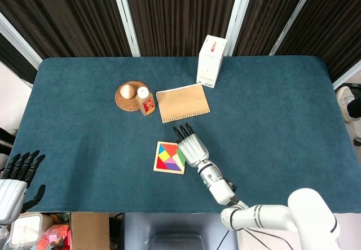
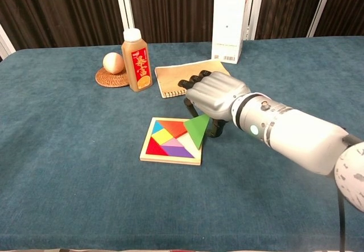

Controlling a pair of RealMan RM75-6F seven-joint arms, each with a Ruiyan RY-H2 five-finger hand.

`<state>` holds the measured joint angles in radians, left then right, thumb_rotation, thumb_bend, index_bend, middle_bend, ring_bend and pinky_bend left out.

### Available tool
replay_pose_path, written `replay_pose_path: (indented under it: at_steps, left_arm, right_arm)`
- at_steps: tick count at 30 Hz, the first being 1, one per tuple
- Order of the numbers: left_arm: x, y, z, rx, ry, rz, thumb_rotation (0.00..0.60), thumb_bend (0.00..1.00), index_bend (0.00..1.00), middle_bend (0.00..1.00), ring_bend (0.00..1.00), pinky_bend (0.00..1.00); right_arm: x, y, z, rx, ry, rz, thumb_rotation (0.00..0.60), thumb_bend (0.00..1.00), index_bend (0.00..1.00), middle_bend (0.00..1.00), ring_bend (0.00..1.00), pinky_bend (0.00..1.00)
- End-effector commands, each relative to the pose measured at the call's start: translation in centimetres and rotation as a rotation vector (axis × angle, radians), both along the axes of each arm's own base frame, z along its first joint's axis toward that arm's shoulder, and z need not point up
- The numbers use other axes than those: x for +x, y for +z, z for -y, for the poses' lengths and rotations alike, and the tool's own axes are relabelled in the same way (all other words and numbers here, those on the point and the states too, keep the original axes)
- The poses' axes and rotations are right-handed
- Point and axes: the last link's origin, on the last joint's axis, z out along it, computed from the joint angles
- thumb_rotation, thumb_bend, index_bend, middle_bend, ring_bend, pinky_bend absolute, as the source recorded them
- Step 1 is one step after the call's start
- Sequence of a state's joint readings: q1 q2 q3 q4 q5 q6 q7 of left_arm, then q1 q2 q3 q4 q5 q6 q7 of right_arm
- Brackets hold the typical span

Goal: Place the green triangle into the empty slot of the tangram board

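My right hand [image 2: 213,94] [image 1: 191,147] holds the green triangle [image 2: 198,129] [image 1: 180,158] by its upper edge, tilted, with its lower tip over the right side of the tangram board [image 2: 165,156] [image 1: 161,163]. The wooden board lies flat on the blue cloth and is filled with coloured pieces except along its right side, which the triangle partly hides. Whether the triangle touches the board cannot be told. My left hand [image 1: 17,174] hangs off the table's near left corner, its fingers spread with nothing in them.
A spiral notebook [image 2: 185,75] lies just behind the board. A juice bottle [image 2: 136,53] stands beside an egg [image 2: 113,62] on a woven coaster [image 2: 108,80]. A white carton [image 2: 230,16] stands at the back.
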<state>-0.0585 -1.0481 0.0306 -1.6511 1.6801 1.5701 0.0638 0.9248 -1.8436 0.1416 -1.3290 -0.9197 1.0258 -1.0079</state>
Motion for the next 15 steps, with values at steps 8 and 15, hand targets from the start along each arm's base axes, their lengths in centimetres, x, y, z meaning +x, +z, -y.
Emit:
replay_pose_path:
  at_steps: [8,15]
  left_arm:
    - [0.04,0.03,0.33,-0.009,-0.009,0.01,0.6,0.46,0.0,0.02,0.01,0.03]
    - [0.08,0.21,0.45,-0.007,-0.016,0.016,0.6,0.46,0.0,0.02,0.01,0.04]
  right_arm:
    - [0.56,-0.39,-0.1,-0.006,0.003,0.008,0.6,0.44,0.74,0.11,0.0,0.0]
    - [1.05,-0.83,-0.31,-0.005,0.016,-0.001,0.6,0.44,0.74,0.11,0.0,0.0]
